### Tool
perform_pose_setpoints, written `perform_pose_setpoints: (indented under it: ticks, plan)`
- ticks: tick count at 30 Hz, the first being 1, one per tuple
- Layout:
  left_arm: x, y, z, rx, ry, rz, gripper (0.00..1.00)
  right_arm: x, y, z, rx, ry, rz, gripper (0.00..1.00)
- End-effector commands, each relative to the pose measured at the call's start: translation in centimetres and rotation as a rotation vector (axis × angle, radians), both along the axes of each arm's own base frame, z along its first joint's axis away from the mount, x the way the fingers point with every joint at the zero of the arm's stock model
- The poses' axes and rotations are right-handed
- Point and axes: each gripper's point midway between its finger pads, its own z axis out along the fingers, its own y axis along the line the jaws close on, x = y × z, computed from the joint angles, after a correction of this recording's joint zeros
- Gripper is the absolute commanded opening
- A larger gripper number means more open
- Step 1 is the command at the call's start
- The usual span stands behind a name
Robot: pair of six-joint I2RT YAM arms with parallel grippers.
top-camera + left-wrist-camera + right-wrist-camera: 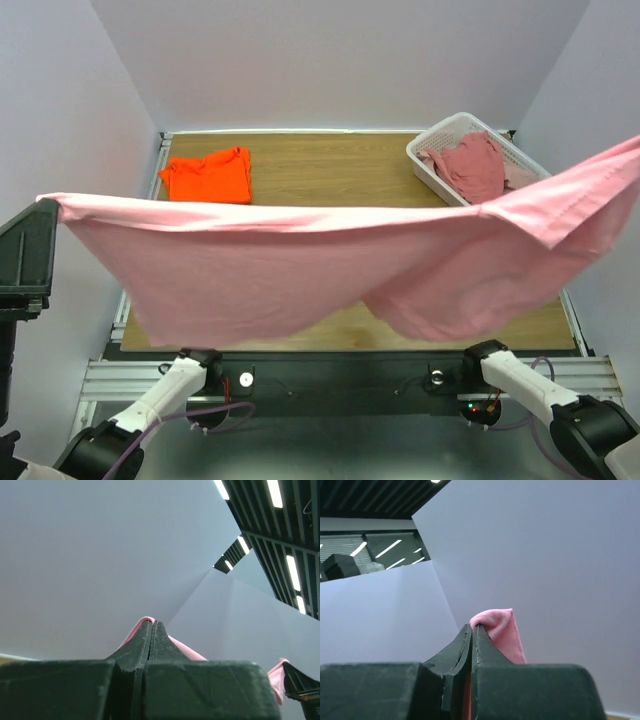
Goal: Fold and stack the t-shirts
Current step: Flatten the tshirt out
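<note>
Three t-shirts are seen plainly, and a fourth piece of cloth is only partly shown. One light pink t-shirt (300,260) is held up in the air and stretched across the whole width of the top view, from the left edge to the right edge, above the near half of the table (330,165). Its upper hem is drawn nearly taut, while its body sags in loose folds towards the bottom of the frame. One bright orange t-shirt (208,175) lies folded at the upper left of the table. One dusty rose t-shirt (470,165) lies crumpled in the single white basket (430,150) at the upper right, with a strip of paler pink cloth (518,175) just beside it in the same basket; whether that strip is a shirt cannot be told.

Two claws are counted. The left claw (152,626) is closed, and a fold of the pink shirt is pinched between its tips at the shirt's left end. The right claw (472,629) is likewise clamped, with a pink corner standing up just past its tips at the shirt's right end.
</note>
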Motion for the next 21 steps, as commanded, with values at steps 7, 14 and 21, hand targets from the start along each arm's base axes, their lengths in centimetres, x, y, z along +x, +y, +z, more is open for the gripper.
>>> perform_pose_setpoints:
  ticks: [7, 14, 21]
  plan:
    - [5.4, -0.4, -3.8, 0.007, 0.141, 0.075, 0.00, 5.6, 1.3, -3.8, -0.049, 0.152, -0.027, 0.00]
    - [17.4, -0.8, -17.4, -0.017, 0.504, 0.286, 0.00, 18.3, 2.0, -14.6, -0.075, 0.461, -0.179, 0.00]
    - [29.4, -2.8, -36.0, 0.142, 0.918, 0.411, 0.00, 30.9, 4.7, -31.6, -0.173, 0.790, -0.248, 0.00]
